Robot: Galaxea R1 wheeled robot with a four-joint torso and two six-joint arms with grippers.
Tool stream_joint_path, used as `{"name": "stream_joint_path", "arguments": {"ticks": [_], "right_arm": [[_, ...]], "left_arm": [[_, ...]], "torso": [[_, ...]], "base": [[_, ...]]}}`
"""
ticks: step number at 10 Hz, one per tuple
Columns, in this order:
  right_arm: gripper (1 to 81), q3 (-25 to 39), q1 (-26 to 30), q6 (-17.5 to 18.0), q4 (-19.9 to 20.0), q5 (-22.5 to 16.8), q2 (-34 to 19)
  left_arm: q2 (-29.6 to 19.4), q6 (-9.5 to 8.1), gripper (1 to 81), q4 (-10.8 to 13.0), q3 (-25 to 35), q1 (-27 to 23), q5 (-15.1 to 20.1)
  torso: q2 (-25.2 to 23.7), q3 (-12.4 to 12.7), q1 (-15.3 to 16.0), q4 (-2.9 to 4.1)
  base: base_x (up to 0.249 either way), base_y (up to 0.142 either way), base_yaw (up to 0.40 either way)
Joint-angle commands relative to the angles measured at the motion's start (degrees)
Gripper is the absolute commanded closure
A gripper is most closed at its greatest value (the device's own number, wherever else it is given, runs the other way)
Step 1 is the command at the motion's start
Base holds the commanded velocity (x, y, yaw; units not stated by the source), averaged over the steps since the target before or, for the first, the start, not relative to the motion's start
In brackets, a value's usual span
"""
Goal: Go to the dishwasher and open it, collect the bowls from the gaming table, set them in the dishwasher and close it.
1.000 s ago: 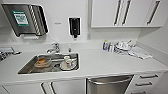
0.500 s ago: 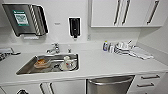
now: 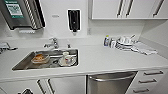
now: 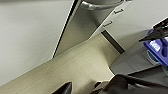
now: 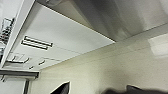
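**Parked at the kitchenette, dishwasher door not open yet**

Kitchenette counter, white and long (image 3: pixel 105 60), runs right across my head view. Going left to right: a steel paper-towel dispenser on the wall (image 3: pixel 21 12), then the stainless sink (image 3: pixel 22 63) with an orange dish (image 3: pixel 39 58) and a white cup-like thing (image 3: pixel 66 59) sitting in it, chrome tap (image 3: pixel 52 43) behind. Black soap dispenser (image 3: pixel 74 19) on the wall above. Further right, a little cluster of white crockery and a small bottle (image 3: pixel 122 42) on the counter, with white drawers with bar handles (image 3: pixel 152 81) below.

What matters is the built-in dishwasher with the brushed-steel front (image 3: pixel 110 85), tucked under the counter just right of the sink, bar handle (image 3: pixel 112 78) across its top. Door looks closed to me.

So I reckon I'm on step one: arriving at the dishwasher. The left wrist view catches that steel front (image 4: pixel 82 27) and the beige floor (image 4: pixel 75 67) at an angle. As for my pincers, both look wide open.

Next up calls for getting a pincer up to that handle, square on, and pulling the door down with room for it to swing.
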Motion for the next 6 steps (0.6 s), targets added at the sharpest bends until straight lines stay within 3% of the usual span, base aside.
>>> {"name": "stream_joint_path", "arguments": {"ticks": [1,2,4,6], "right_arm": [[1.0,3.4,7.6,2.3,0.7,-2.6,-3.0],[1.0,3.4,9.0,4.6,0.7,-2.7,-2.7],[1.0,2.9,13.2,8.9,0.7,-6.8,-0.9],[1.0,0.9,16.5,15.4,0.2,-9.2,1.9]], "left_arm": [[-2.1,-0.01,1.0,-0.9,0.7,-5.0,1.2],[-2.1,-0.01,1.0,-0.9,0.3,-5.0,1.2],[-1.9,-0.01,1.0,-0.8,0.3,-5.6,1.2],[-1.3,-0.01,1.0,-0.3,0.4,-6.0,1.2]], "torso": [[-5.5,0.0,3.6,0.0],[-1.4,-0.4,0.9,0.0],[-4.5,-0.8,2.7,0.0],[-5.3,-0.9,3.2,0.0]], "base": [[0.0,0.0,0.0],[0.0,0.0,0.0],[0.0,0.0,0.0],[0.0,0.0,0.0]]}}
